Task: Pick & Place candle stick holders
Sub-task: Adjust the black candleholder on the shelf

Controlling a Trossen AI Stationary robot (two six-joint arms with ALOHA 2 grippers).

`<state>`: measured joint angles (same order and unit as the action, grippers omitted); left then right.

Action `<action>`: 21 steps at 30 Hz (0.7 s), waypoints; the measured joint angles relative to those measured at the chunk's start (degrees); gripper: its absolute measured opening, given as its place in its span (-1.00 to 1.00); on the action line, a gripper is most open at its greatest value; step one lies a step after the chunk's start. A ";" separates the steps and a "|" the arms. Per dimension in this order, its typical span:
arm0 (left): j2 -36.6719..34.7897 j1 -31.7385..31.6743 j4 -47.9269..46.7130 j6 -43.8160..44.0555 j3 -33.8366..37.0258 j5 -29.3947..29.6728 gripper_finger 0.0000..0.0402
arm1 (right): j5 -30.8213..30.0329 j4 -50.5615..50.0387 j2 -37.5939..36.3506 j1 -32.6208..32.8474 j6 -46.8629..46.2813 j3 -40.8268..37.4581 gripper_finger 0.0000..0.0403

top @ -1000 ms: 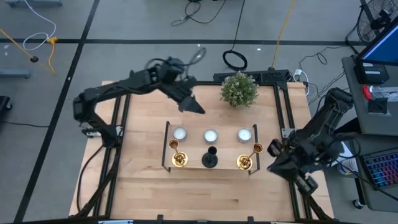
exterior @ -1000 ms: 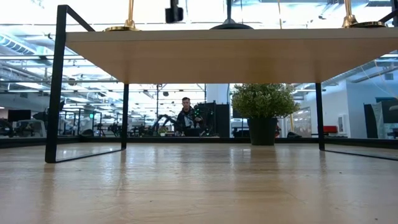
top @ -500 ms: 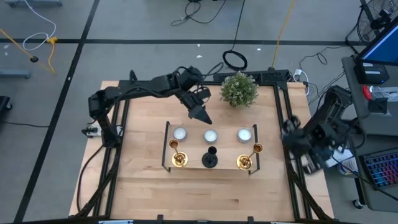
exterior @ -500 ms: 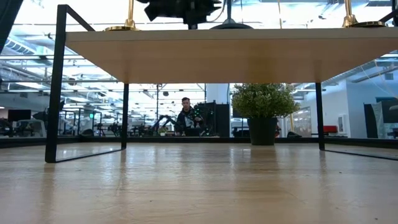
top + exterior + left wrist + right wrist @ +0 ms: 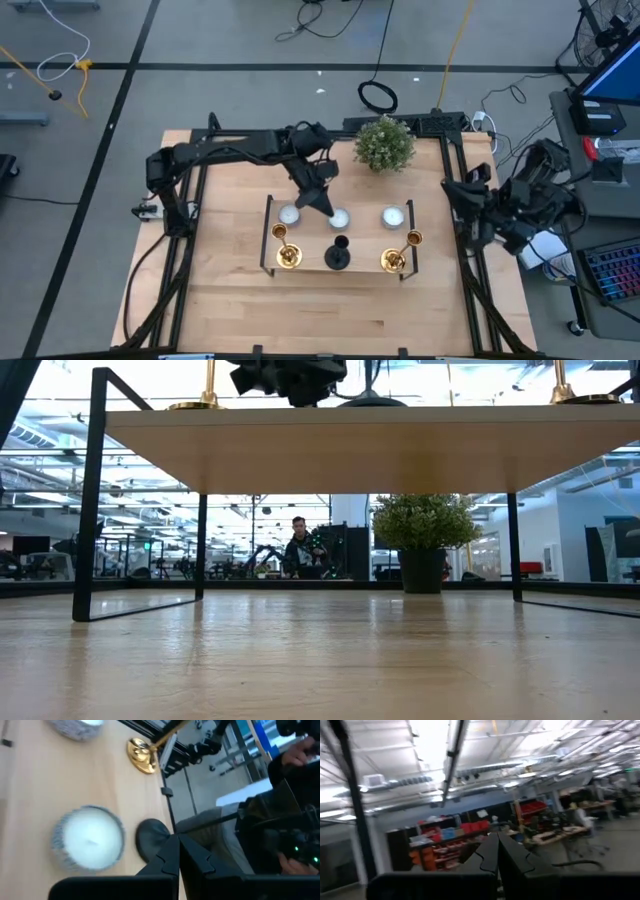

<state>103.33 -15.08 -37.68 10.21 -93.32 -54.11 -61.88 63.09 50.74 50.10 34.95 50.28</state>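
My left arm has swung in from the far side of the surface (image 5: 230, 290) and now reaches over the wooden stand (image 5: 340, 262), while my right arm has pulled off to the right edge. The left gripper (image 5: 326, 208) hangs above the stand between two of the white candles (image 5: 339, 219), its jaws closed on nothing. The right gripper (image 5: 495, 851) points out at the room, jaws shut and empty.

All three holders stand on the stand's near edge: a gold candlestick (image 5: 285, 252) at the left, the black candlestick (image 5: 339, 254) in the middle, another gold candlestick (image 5: 394, 258) at the right. I judge nothing picked yet; every move remains. The candles sit just behind the holders and crowd my approach. A potted plant (image 5: 384, 143) stands farther back.
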 joint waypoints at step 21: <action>-0.04 4.76 6.59 5.79 0.00 4.70 -0.99 | -1.15 -4.10 -0.12 -1.39 -4.13 -0.02 -1.00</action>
<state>103.28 -10.32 -31.10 16.00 -93.32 -49.41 -63.02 58.99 50.62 48.71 30.82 50.26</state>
